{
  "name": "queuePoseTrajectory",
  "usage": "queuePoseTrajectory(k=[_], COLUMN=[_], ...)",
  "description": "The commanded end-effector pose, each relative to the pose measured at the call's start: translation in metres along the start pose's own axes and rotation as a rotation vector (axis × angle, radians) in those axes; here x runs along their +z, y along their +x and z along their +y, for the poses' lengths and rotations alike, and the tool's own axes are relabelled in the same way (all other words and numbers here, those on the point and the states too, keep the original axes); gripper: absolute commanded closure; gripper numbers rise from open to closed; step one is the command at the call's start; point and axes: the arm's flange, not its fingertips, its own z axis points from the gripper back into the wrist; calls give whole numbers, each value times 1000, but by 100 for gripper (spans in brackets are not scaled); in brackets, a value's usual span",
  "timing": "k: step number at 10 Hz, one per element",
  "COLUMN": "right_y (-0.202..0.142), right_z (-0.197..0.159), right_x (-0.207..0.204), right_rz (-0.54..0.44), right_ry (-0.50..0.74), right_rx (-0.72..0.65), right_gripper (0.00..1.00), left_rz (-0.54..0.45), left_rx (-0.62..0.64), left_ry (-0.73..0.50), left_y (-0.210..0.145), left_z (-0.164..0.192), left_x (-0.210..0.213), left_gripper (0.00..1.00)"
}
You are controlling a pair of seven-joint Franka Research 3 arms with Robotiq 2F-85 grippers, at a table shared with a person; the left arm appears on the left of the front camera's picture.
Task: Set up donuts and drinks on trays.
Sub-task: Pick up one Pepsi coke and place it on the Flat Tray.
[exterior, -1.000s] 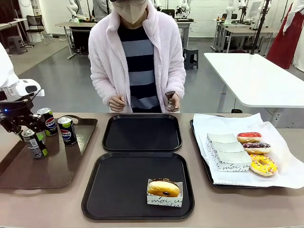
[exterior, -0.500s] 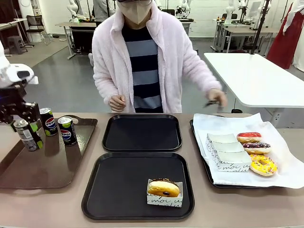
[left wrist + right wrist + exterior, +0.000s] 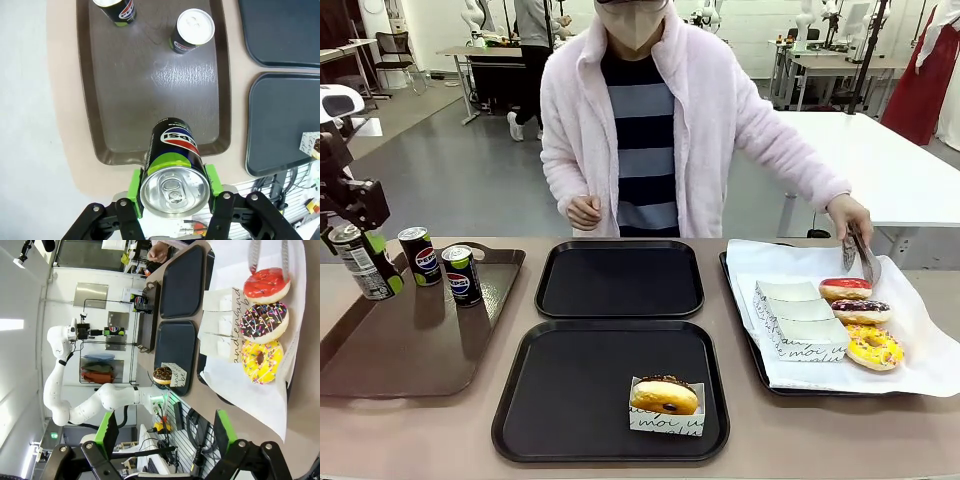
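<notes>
Slim black Pepsi can (image 3: 358, 262) with green accents and a silver top hangs in the left gripper (image 3: 174, 187), clamped between the green pads (image 3: 134, 186) just under its rim. It leans slightly, above the left edge of the glossy brown handled tray (image 3: 420, 350) and clear of it. Two matching cans (image 3: 419, 255) (image 3: 462, 274) stand upright on that tray's far end.

The step looks like carrying this can a short way right, back onto the brown tray beside the other two. Done well, the can travels level and high enough to pass the brown tray's raised rim. It should land flat on bare tray, clear of the other two cans, before the pads let go.

The right gripper (image 3: 165, 432) stands wide open and empty. A person's hand (image 3: 847, 213) holds metal tongs (image 3: 860, 255) over the red-glazed donut (image 3: 845, 289).
</notes>
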Motion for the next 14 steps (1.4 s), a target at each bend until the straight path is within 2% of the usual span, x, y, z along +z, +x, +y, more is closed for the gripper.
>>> queuePoseTrajectory(k=[1, 4, 5, 8, 11, 14], right_y=[-1, -1, -1, -1, -1, -1], right_z=[-1, -1, -1, -1, -1, -1], right_x=[0, 0, 0, 0, 0, 0], right_rz=[0, 0, 0, 0, 0, 0], right_ry=[-5, -5, -5, -5, -5, -5], right_rx=[1, 1, 1, 1, 1, 1], right_gripper=[0, 0, 0, 0, 0, 0], left_rz=[-3, -3, 19, -111, -121, -109], left_rx=[-3, -3, 2, -38, -126, -190], left_ry=[18, 18, 3, 66, 127, 149], left_y=[7, 7, 6, -14, -14, -1], left_z=[3, 3, 1, -64, -141, -200], left_x=[-9, -9, -13, 15, 23, 1], left_gripper=[100, 100, 41, 41, 41, 41])
